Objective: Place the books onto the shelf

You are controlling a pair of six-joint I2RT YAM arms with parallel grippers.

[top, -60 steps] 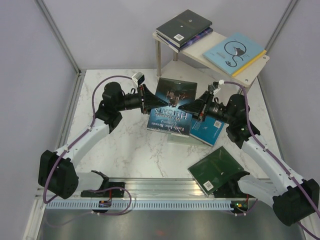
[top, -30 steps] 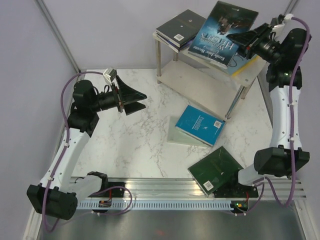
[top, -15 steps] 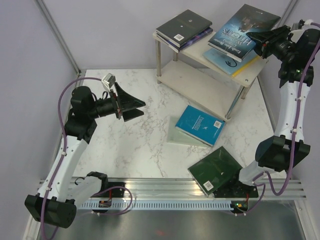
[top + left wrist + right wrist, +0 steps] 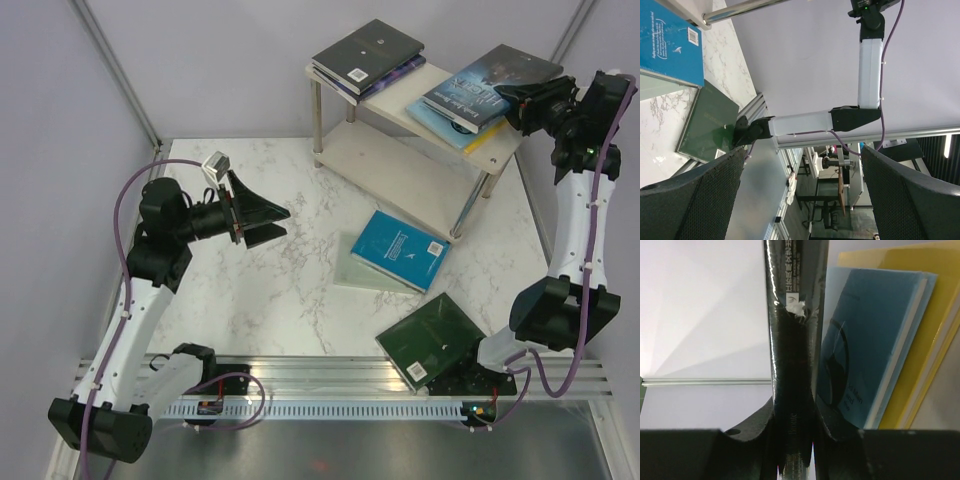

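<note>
Dark blue paperback (image 4: 490, 82), clamped in the right gripper (image 4: 520, 100) at upper right, lies over the cyan book (image 4: 440, 112) on the shelf (image 4: 392, 102); we judge release comes next, the left gripper (image 4: 284, 222) gaping empty.

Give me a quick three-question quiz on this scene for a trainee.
1. True or false: the left gripper is open and holds nothing.
2. Which book does the right gripper grip? A dark blue book; B black book; C yellow book.
3. How many books lie on the table?

Key: 1 true. 2 A. 3 three: cyan, mint under it, green.
</note>
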